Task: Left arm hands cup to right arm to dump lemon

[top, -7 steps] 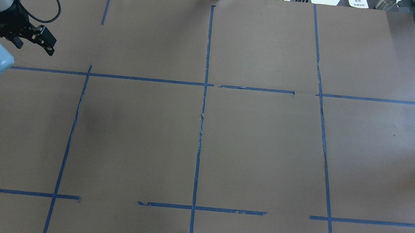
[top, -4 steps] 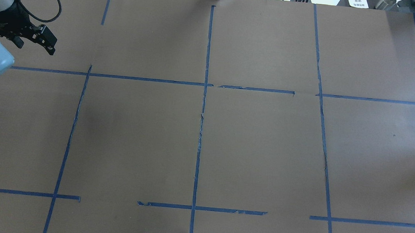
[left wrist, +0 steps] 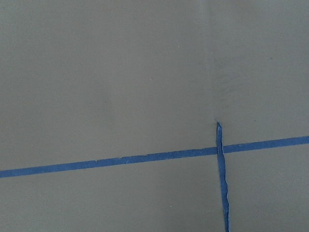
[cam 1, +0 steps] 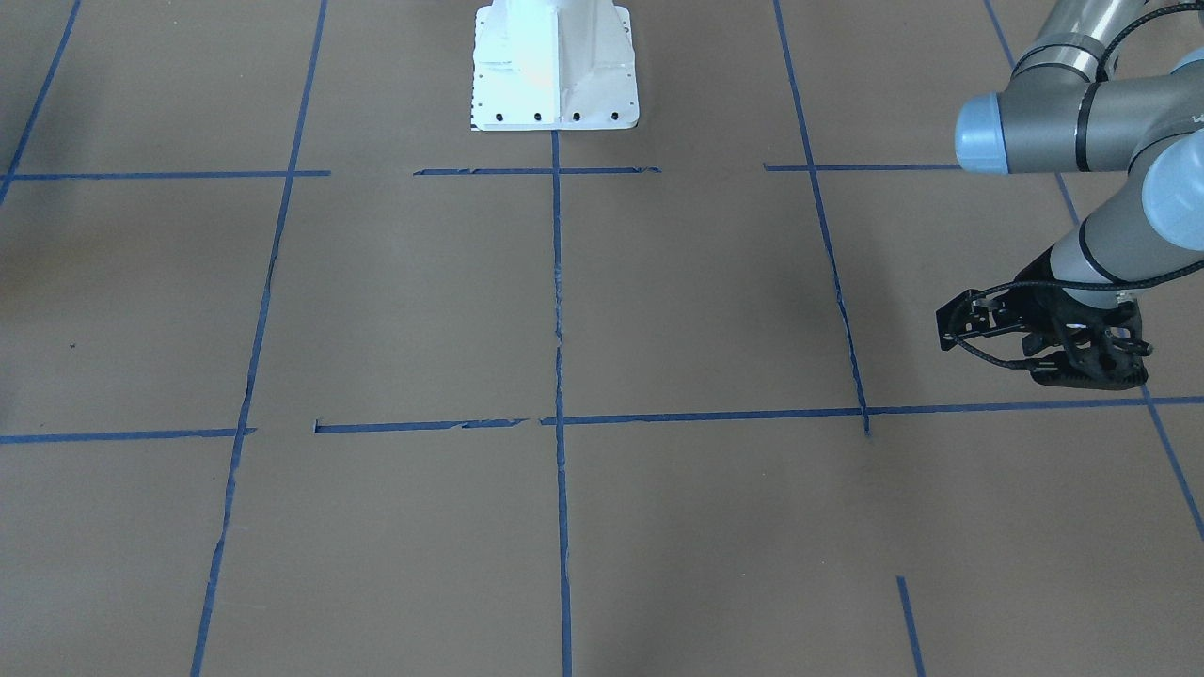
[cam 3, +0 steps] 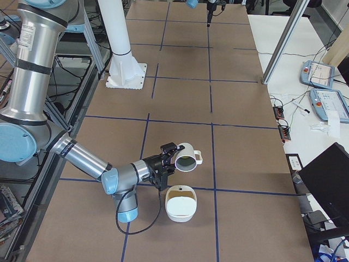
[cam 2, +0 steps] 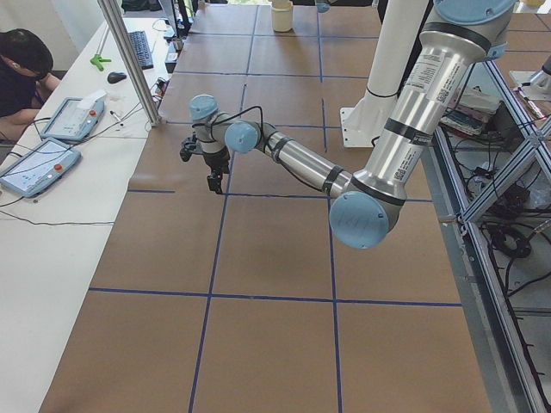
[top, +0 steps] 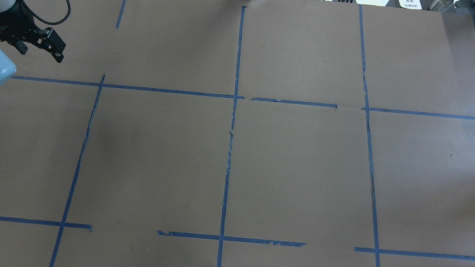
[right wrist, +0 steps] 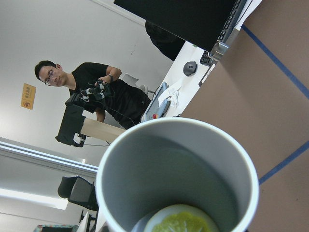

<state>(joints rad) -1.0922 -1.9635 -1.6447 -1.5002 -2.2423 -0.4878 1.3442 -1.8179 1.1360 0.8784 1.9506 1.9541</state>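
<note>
1. Count: two arms, two grippers, one cup, one lemon piece, one white bowl, one person.

2. Nearest the right wrist camera, the cup [right wrist: 178, 159] filled the lower middle of the frame with its mouth toward the lens. One yellow-green lemon [right wrist: 181, 220] piece lay against the grey inner wall and was cut off by the lower edge. No finger of the gripper could be made out there.

3. In the exterior right view the cup lay tilted on its side at the tip of the right gripper [cam 3: 170, 161], its handle pointing away from the arm. This was the only view of that gripper, and it showed the cup held in its grip.

4. The white bowl [cam 3: 180, 216] stood on the brown table [top: 294, 168] just beside the cup, on the camera side and apart from it.

5. The right arm, cup and bowl fell outside the overhead and front-facing frames.

6. At the far end of the table the left gripper [top: 57, 51] hung over the blue tape lines [top: 230, 150], well apart from the cup, carrying nothing visible. Its finger spacing was wide.

7. Beyond the table edge, a person [right wrist: 104, 96] in black stood at a desk.
</note>
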